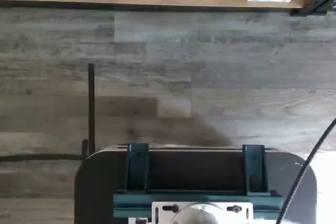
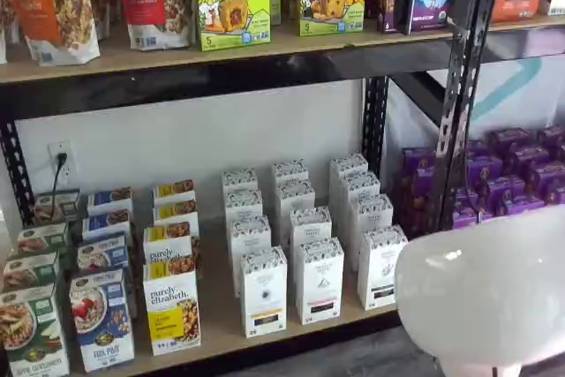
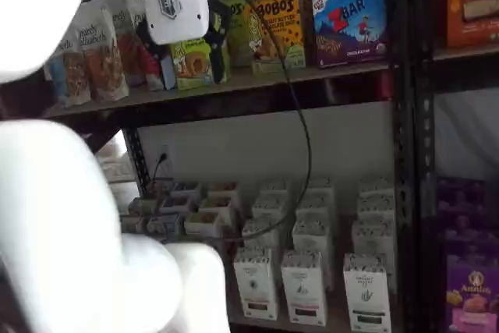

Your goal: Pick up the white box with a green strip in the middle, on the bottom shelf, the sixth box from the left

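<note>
your hand (image 3: 183, 56) hangs high above the white box (image 2: 380, 266) on the bottom shelf (image 2: 221, 328); it is open and empty.

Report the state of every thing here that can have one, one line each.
white box: upright, at the front of its row on the bottom shelf, not gripped.
end effector: up at upper-shelf height, holding nothing; open.
wall plug: plugged into the outlet.

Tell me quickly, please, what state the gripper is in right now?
Gripper: up by the upper shelf, holding nothing; open.
</note>
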You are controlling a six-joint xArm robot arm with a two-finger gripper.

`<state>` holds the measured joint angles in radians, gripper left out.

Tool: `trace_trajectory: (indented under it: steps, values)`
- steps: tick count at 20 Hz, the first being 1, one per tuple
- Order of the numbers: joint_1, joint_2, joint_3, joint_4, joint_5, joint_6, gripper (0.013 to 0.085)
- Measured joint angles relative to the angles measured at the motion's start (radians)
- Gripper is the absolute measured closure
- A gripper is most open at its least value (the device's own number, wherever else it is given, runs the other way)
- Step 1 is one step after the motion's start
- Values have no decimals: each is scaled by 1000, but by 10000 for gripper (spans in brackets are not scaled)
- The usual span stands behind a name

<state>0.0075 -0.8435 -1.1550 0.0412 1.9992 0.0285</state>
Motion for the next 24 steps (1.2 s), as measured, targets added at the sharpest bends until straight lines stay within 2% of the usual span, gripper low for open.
trace_trajectory:
  steps: [7,11,17,21,24]
  values:
    - [-11,-22,28,4,-44,-10,130]
    - [16,-32,68,-35,-80,2,130]
    - [-13,-75,216,-29,-240,-22,130]
    - [-33,-118,342,-9,-389,-40,130]
    - [-12,-114,415,-39,-460,-22,130]
